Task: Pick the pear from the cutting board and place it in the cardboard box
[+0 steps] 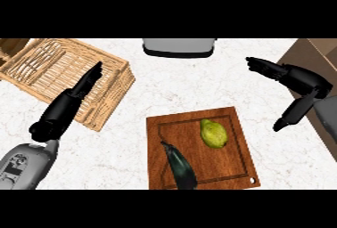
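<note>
The pear [213, 133] lies on the wooden cutting board [230, 171], toward its upper right part, untouched by either hand. Beside it on the board's lower left lies a dark aubergine [179, 166], apart from the pear. The left hand [67, 105] is over the wicker basket at the counter's upper left, its fingers straight and pressed together, pointing up and right. The right hand [296, 82] hangs over the white marble counter [171, 84] at the right, fingers loosely extended, thumb pointing down, holding nothing. The cardboard box [314, 53] shows at the upper right corner, partly hidden. A grey appliance [179, 46], possibly a toaster, sits at the top edge.
</note>
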Motion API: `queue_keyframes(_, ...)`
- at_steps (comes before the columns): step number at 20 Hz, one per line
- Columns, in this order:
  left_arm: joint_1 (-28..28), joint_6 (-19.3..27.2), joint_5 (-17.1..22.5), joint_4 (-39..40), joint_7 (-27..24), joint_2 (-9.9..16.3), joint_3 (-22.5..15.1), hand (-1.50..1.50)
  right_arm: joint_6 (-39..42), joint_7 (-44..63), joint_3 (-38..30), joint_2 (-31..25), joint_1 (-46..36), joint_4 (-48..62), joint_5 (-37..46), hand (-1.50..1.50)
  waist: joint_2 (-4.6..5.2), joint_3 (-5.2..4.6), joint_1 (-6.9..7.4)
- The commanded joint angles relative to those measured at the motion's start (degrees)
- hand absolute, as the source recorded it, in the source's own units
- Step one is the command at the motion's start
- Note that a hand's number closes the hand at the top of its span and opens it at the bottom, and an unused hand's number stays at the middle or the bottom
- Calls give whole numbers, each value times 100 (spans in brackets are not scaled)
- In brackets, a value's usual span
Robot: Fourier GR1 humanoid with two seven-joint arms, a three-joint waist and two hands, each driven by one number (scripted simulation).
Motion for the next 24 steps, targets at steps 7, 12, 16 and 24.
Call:
queue_keyframes(7, 141, -5, -211, 128, -111, -153, 114, 0, 900, -91, 802, 14, -904, -146, 765, -150, -69, -8, -176)
queue_keyframes(12, 538, -102, -214, -136, -202, -33, 318, 0, 1168, 201, 918, -21, -802, -367, 753, -150, -85, -9, -203)
queue_keyframes(16, 294, -78, -295, -187, 105, -256, 306, 0, 1079, 414, 1019, 264, -801, -383, 865, -150, -76, -8, -224)
queue_keyframes(24, 302, -439, -483, 196, -126, -441, 645, 0, 662, 821, 751, 691, -670, -504, 1435, -150, -76, -9, -242)
